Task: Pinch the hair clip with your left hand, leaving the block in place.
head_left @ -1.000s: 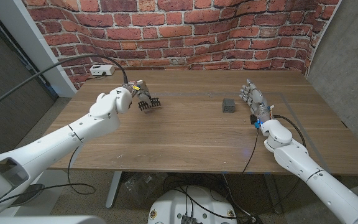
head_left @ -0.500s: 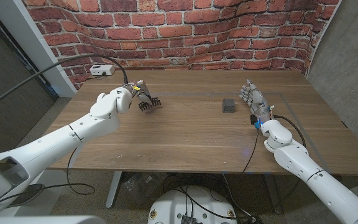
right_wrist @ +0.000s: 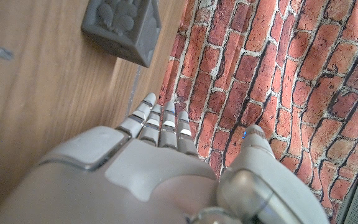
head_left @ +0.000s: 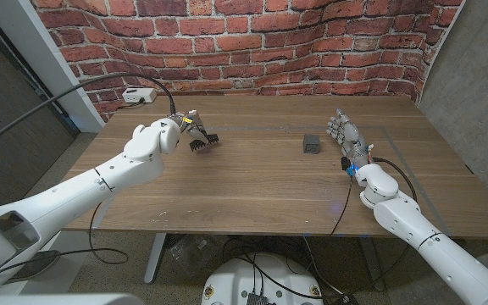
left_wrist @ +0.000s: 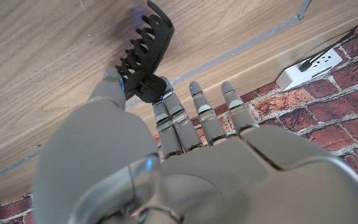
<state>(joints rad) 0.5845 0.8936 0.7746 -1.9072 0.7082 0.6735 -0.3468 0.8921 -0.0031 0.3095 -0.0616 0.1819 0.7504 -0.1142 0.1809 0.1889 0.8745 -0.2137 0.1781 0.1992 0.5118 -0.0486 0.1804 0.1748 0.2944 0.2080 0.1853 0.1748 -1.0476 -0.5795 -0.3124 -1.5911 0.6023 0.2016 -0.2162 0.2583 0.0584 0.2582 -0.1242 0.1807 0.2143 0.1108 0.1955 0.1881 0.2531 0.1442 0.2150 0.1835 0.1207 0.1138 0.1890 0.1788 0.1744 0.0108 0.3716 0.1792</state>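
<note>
1. No words, brand names, numbers or signs are showing legibly on anything in the room.
2. The small dark grey cube-shaped block (right_wrist: 122,26) is showing a raised leaf-like ornament on one face, not lettering.

block (right_wrist: 122,26) cut off by the right wrist view's edge.

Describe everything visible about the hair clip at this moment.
The hair clip is a black claw clip, seemingly plastic, with a curved back and rows of interlocking teeth. The left hand pinches one end of it between thumb and a finger, and the clip juts out over the wooden table, on the left side. Whether it touches the wood is unclear.
</note>
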